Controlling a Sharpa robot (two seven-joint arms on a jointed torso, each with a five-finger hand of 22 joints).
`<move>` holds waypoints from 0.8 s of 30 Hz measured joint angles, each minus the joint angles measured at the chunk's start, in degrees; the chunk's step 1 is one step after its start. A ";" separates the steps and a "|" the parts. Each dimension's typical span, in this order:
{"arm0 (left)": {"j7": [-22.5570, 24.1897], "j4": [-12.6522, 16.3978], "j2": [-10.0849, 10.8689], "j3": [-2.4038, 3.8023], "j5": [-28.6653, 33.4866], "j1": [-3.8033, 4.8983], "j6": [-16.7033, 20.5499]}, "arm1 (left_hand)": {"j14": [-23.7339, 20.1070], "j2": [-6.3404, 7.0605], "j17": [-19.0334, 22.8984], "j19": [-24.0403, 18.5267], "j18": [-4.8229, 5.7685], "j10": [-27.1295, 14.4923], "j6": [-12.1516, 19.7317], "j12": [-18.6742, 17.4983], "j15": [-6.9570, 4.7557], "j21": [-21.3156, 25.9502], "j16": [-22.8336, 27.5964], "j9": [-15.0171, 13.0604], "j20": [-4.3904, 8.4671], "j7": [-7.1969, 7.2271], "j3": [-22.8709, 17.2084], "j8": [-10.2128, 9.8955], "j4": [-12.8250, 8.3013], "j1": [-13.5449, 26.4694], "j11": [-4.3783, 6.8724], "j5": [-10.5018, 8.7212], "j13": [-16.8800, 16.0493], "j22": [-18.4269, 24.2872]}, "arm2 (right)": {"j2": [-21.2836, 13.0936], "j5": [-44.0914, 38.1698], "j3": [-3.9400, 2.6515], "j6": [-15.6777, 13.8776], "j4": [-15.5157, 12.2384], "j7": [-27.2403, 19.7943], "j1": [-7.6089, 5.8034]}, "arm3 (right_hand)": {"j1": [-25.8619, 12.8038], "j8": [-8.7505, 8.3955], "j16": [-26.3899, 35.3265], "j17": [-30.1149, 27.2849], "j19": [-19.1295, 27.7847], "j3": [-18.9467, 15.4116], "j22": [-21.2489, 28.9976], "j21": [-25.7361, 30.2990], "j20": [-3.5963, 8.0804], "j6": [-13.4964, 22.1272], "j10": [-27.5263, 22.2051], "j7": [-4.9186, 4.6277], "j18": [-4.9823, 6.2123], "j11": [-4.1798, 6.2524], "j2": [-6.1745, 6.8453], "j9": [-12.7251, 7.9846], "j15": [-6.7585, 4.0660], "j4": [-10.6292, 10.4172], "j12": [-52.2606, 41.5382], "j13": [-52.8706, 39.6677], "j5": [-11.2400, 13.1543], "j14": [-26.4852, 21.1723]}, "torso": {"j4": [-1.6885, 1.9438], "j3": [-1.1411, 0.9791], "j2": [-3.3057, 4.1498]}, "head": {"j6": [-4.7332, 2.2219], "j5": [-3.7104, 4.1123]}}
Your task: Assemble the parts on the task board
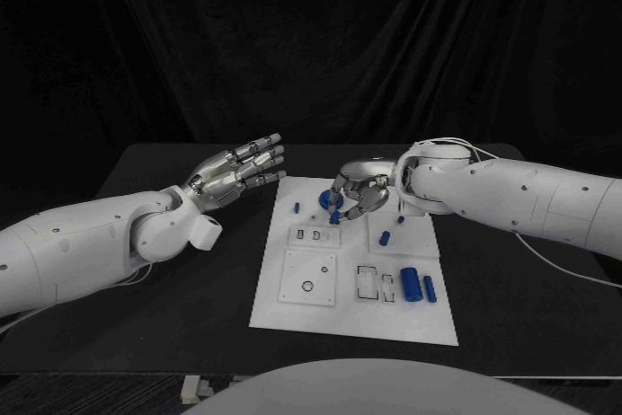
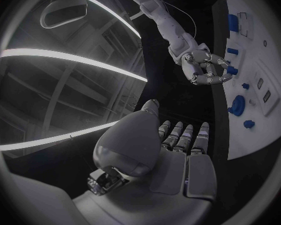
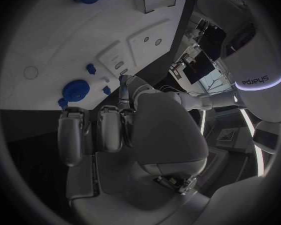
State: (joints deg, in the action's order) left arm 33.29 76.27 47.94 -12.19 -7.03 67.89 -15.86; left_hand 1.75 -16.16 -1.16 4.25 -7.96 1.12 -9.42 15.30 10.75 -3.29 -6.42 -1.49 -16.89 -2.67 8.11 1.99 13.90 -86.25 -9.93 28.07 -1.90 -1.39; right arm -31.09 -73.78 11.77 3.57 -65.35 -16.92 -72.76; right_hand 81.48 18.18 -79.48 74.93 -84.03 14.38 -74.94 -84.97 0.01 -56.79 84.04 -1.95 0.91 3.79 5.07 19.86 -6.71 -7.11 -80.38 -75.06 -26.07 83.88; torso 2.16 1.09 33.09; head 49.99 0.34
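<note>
Right hand [image 1: 359,196] pinches a small blue peg [image 1: 334,216] above the task board [image 1: 357,325], insertion pending; alignment needed. Left hand [image 1: 240,174] spread, empty.

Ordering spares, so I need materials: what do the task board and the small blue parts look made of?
The task board looks like matte white plastic, with crisp moulded recesses and no glare. The blue parts look like solid-coloured plastic, smooth with a faint sheen, possibly printed. Neither can be confirmed from these views.
</note>
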 measured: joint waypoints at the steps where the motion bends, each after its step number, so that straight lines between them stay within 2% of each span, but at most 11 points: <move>1: 0.00 0.01 0.03 0.00 0.00 0.00 0.00 | 0.00 0.00 0.00 0.00 0.00 0.00 0.00 0.00 0.00 0.00 0.00 -0.01 0.00 0.00 0.00 0.00 0.00 0.00 0.00 0.00 0.00 0.00 | 0.10 -0.06 0.00 -0.11 0.06 0.16 0.17 | 0.00 0.00 0.00 0.00 0.00 0.00 0.00 0.00 0.00 0.01 0.00 0.00 0.00 0.00 0.00 0.00 0.00 0.00 0.00 0.00 0.00 0.00 | 0.00 0.00 0.01 | 0.00 -0.03; 12: 0.02 0.01 -0.03 -0.01 0.00 0.00 0.01 | 0.00 0.00 0.00 0.00 0.00 0.00 -0.20 0.00 0.00 0.00 0.00 -0.04 0.00 -0.20 -0.16 0.00 -0.16 0.00 0.00 0.27 0.00 0.00 | 0.88 -2.93 0.00 -2.55 0.81 1.40 1.75 | 0.00 -0.35 0.00 -0.09 0.00 0.00 0.01 0.00 0.00 0.40 0.00 0.02 0.00 0.00 0.00 0.00 0.00 0.00 -0.01 -0.04 0.00 0.00 | -0.07 -0.05 0.02 | 0.00 -0.18; 17: 0.02 0.01 -0.07 -0.01 0.00 0.00 0.00 | 0.00 0.00 0.00 0.00 0.00 0.00 -0.20 0.00 0.00 0.00 0.00 -0.04 0.00 -0.20 -0.16 0.00 -0.16 0.00 0.00 0.27 0.01 0.00 | 1.16 -4.01 0.00 -3.20 1.26 1.68 2.01 | 0.00 -0.57 0.00 -0.09 0.00 0.08 0.01 0.00 0.00 0.81 0.00 0.02 0.00 0.00 0.01 0.12 0.00 0.09 0.08 -0.04 -0.32 0.00 | -0.09 -0.08 0.02 | 0.00 -0.22; 19: 0.02 0.01 -0.08 0.01 0.00 0.00 0.00 | 0.00 0.00 0.00 0.00 0.00 0.00 -0.20 0.00 0.00 0.00 0.00 -0.04 0.00 -0.20 -0.16 0.00 -0.16 0.00 0.00 0.27 0.01 0.01 | 1.32 -4.33 0.00 -3.34 1.47 1.82 2.04 | -0.08 -0.73 0.00 -0.09 0.00 0.17 0.01 0.00 0.00 0.82 0.00 0.02 0.00 0.00 0.08 1.50 0.00 0.18 0.22 -0.04 -0.32 0.00 | -0.10 -0.09 0.02 | 0.00 -0.26; 24: 0.02 0.01 -0.10 0.01 0.00 0.00 0.00 | 0.00 0.00 0.00 0.00 0.00 0.00 -0.20 0.00 0.00 0.00 0.00 -0.04 0.00 -0.20 -0.16 0.00 -0.16 0.00 0.00 0.27 0.01 0.01 | 1.69 -4.87 0.00 -3.39 1.99 2.09 2.12 | -0.14 -0.80 0.01 -0.01 0.00 0.17 0.02 0.00 0.00 0.93 0.00 0.09 0.00 0.00 0.15 1.70 0.00 0.18 0.23 0.01 -0.32 0.00 | -0.13 -0.09 0.03 | 0.00 -0.40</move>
State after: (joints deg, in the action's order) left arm 33.31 76.29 47.84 -12.18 -7.03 67.89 -15.86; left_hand 1.76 -16.16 -1.16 4.25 -7.95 1.12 -9.63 15.30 10.75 -3.29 -6.42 -1.53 -16.89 -2.87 7.95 1.99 13.74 -86.25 -9.93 28.34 -1.89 -1.38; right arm -29.39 -78.65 11.78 0.18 -63.36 -14.83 -70.64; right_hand 81.33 17.39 -79.47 74.92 -84.03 14.54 -74.93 -84.97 0.01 -55.86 84.04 -1.86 0.91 3.78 5.23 21.56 -6.70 -6.94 -80.15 -75.05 -26.39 83.88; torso 2.03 1.00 33.12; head 49.99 -0.06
